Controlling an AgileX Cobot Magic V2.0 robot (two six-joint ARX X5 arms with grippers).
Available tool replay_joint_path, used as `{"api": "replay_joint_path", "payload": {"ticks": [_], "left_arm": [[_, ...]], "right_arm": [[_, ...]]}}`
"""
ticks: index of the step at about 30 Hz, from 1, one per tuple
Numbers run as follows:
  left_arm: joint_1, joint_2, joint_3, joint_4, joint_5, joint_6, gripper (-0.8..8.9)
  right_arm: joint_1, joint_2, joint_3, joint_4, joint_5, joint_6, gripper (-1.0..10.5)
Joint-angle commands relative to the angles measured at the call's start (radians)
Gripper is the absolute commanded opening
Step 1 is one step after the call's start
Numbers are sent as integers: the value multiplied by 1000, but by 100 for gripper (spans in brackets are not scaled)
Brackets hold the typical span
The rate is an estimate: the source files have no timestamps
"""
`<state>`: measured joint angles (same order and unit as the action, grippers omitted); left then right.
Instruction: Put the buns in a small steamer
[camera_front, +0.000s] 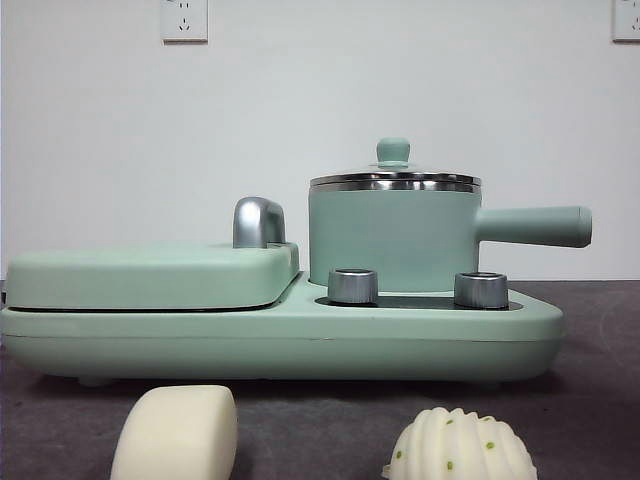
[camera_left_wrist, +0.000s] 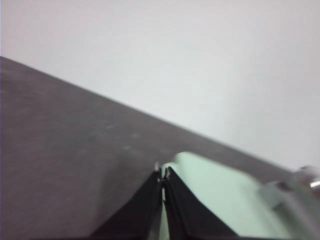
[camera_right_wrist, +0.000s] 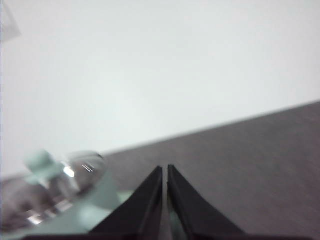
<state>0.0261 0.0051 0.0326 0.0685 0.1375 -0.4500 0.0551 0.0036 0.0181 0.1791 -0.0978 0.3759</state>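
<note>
No readable brand, label or writing being shown on any surface. Small steamer (camera_front: 392, 235) being carried on mint-green cooker base (camera_front: 280, 335), lid (camera_front: 394, 180) on, handle (camera_front: 532, 226) pointing to 3 o'clock; closed griddle (camera_front: 150, 277) at its 9 o'clock. Smooth bun (camera_front: 176, 433) and ribbed bun (camera_front: 462, 447) being left on dark table (camera_front: 590, 400), at steamer's 7 and 5 o'clock, apart. Left gripper (camera_left_wrist: 163, 172) being held pressed together, empty, in front of griddle. Right gripper (camera_right_wrist: 164, 170) likewise pressed together, empty, near steamer lid.
</note>
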Motion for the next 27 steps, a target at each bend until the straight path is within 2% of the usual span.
{"api": "replay_joint_path", "payload": {"ticks": [1, 5, 9, 14, 20, 27], "left_arm": [[-2, 0, -13, 119, 21, -59, 7], [-2, 0, 10, 246, 21, -56, 7], [-2, 4, 84, 204, 21, -57, 8], [-2, 68, 261, 9, 22, -49, 9], [-2, 226, 517, -231, 58, 36, 10], [-2, 435, 753, -330, 157, 124, 10]], "right_arm": [[1, 0, 42, 21, -23, 69, 15], [1, 1, 113, 14, -36, 54, 15], [1, 16, 208, -65, -38, 54, 15], [1, 100, 373, -221, -96, 19, 15], [1, 257, 562, -308, -174, -72, 15], [2, 452, 765, -375, -274, -137, 15]]}}
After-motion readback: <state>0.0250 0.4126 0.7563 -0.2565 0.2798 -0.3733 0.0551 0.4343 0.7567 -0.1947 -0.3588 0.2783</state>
